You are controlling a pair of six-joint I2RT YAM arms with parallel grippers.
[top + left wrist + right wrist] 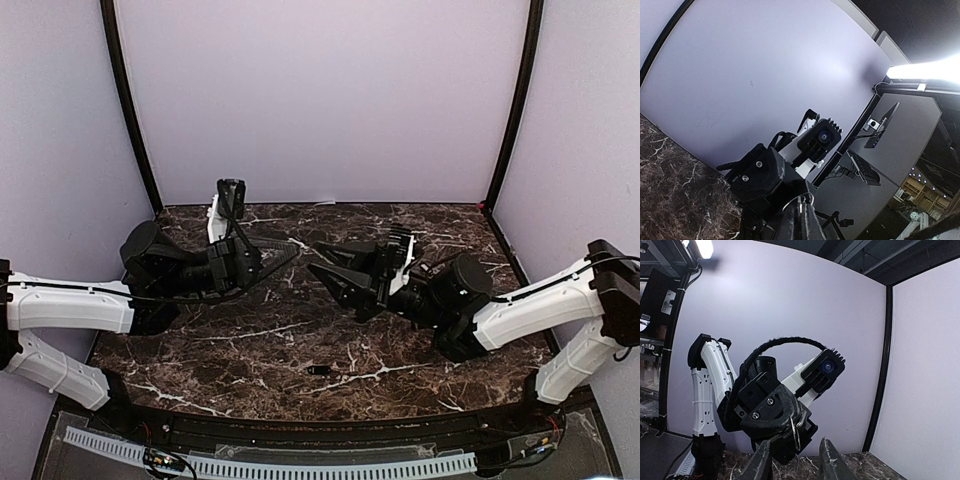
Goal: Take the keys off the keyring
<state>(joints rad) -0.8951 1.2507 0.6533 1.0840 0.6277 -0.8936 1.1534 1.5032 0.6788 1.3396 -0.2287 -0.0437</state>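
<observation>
Right gripper: your jaws stand partly apart, holding nothing | keyring: hangs just ahead of their tips, pinched in your left gripper, jaws closed tight | key: loose on marble table, well below both jaws.

The left arm and right arm are stretched high toward the middle, the 2 wrists bent inward. The left gripper, pinched closed on the keyring, is pointed at the right gripper, whose fingers are parted.
</observation>
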